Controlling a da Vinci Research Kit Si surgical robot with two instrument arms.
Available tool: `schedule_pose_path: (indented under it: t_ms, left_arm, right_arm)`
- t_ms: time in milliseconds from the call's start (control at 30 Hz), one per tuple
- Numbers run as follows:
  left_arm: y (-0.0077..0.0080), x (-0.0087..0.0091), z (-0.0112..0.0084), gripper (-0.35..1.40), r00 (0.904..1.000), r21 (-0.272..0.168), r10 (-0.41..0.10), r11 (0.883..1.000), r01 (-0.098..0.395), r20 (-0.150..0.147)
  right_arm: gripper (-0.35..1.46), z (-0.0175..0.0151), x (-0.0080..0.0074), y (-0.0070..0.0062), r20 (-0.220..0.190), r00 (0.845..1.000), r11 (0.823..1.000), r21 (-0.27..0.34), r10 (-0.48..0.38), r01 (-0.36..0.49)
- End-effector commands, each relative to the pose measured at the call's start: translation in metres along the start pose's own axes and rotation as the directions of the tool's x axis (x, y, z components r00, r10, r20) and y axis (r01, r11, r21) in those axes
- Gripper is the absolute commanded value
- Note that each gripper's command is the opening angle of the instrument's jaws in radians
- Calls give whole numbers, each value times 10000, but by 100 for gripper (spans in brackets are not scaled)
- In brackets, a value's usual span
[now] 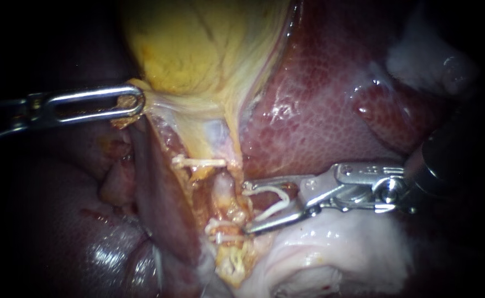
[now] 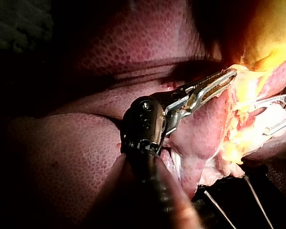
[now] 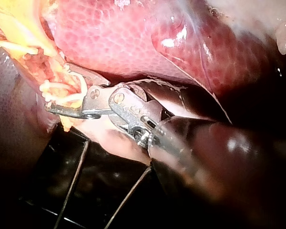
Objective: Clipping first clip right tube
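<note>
My left instrument [image 1: 135, 102] comes in from the left, its slotted jaws shut on the lower edge of the yellow gallbladder [image 1: 198, 49], which is drawn out leftward. The left wrist view shows the same grip [image 2: 229, 76]. Below the gallbladder runs a pale tube [image 1: 224, 190] with one white clip [image 1: 198, 163] above and two [image 1: 220, 233] below. My right instrument [image 1: 246, 208] enters from the right. Its jaws stand wide apart, holding an open white clip [image 1: 275, 201], tips just right of the tube. In the right wrist view these jaws [image 3: 59, 88] reach the tube's yellow strands.
Dark red liver [image 1: 320, 99] lies right of the gallbladder and over the left side [image 1: 60, 221]. Pale whitish tissue [image 1: 331, 248] sits under my right instrument. Thin wires [image 3: 76, 176] cross a dark surface beneath the specimen in the wrist views.
</note>
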Motion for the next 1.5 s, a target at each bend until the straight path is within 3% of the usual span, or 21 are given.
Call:
schedule_pose_path:
  t_ms: [33,567,967,1167,1267,1500]
  left_arm:
    - [0,0,0,-35,10000,-8,0,10000,0,1]
    - [-2,0,-2,-35,10000,-15,1,10000,-1,3]
    - [-4,0,-2,-35,10000,-30,-3,10000,3,10]
    - [-5,0,-1,-35,10000,-34,-4,10000,4,13]
    - [-5,0,-1,-35,10000,-34,-4,10000,4,14]
    - [-5,0,-1,-35,10000,-35,-4,10000,4,14]
  right_arm:
    - [58,-1,0,1,4,10000,10000,-5,0,0]
    - [58,-5,-1,13,267,9996,9994,-356,35,-25]
    - [60,13,13,22,211,9997,9958,-905,124,-105]
    - [60,23,8,15,219,9997,9981,-621,65,-51]
    - [60,28,3,5,313,9995,9996,273,-64,55]
    - [55,38,-7,-15,725,9972,9920,1242,160,-249]
